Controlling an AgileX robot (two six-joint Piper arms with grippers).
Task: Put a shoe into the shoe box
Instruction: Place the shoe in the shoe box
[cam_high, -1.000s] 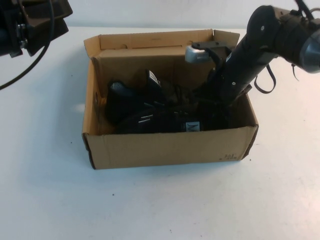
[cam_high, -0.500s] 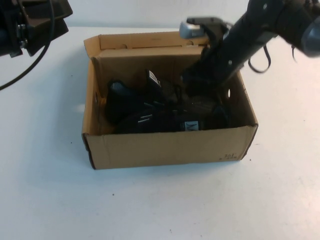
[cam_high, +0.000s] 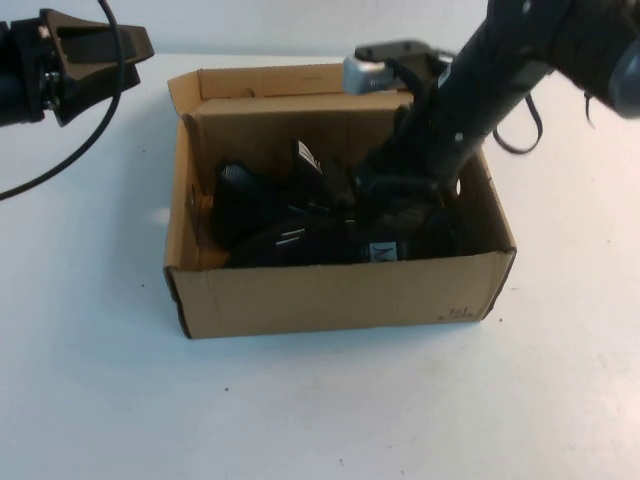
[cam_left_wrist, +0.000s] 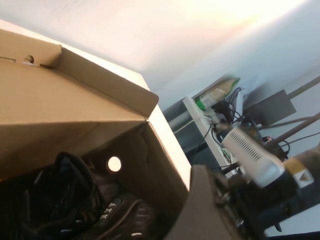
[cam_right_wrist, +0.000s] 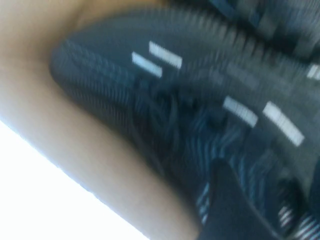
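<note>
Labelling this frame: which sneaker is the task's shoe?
Look inside the brown cardboard shoe box. Two black sneakers lie there; the shoe lies against the near wall. Its white square tongue label bears a dark M-like mark, while the other sneaker shows short white bars.

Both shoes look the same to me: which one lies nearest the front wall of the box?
The shoe with the white square label, against the shoe box's front wall; the other sneaker lies behind it.

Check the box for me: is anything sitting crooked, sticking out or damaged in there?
Nothing stands out. The shoe lies inside the shoe box along its near wall, beside the other sneaker, both below the rim. The box looks intact, lid flap open. The right gripper is over the shoes; the left gripper hangs left of the box.
</note>
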